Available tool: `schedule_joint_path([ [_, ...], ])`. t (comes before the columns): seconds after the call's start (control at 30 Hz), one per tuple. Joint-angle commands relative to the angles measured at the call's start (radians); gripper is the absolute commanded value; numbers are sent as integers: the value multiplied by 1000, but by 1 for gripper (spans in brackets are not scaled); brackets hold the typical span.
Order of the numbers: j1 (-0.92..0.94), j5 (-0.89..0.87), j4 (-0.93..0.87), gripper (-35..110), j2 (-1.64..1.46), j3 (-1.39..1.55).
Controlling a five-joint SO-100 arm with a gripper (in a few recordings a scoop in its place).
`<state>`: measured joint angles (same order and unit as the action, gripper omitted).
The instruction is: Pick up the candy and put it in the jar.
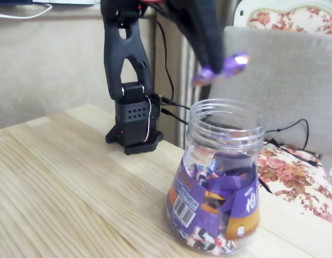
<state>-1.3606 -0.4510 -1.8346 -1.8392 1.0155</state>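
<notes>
1. Now hovering above the jar mouth: fingers pinched onto the candy, well clear of the rim.
2. Candy lying roughly crosswise, long axis near level with a slight rise toward the picture's right; one twisted end poking left below the fingers, the other sticking out to the right.
3. Sitting over the opening, roughly at its middle, as far as the fixed view allows judging; depth hard to read from this angle.
4. Closed tight around the wrapper's middle; no gap visible between the dark fingers, though motion blur softens the outline.
5. Jar upright on the tabletop, lid off, lower part already holding a heap of purple-wrapped sweets.
6. Next move, by judgement: straight drop or short lowering toward the neck, then opening; wide mouth leaves fair margin.
7. Risk, by judgement: right-hand twisted end catching on the rim and tipping the candy outside.
</notes>
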Motion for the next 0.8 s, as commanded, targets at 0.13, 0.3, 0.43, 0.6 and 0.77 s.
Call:
schedule_joint_path([
  [0.13,-161,18,25,0,28,-57],
  [0.3,-187,-5,23,0,32,-29],
  [0.43,-184,-18,52,5,-9,38],
  [0.6,-140,-20,74,5,-84,120],
  [0.77,-120,-23,98,16,-137,181],
])
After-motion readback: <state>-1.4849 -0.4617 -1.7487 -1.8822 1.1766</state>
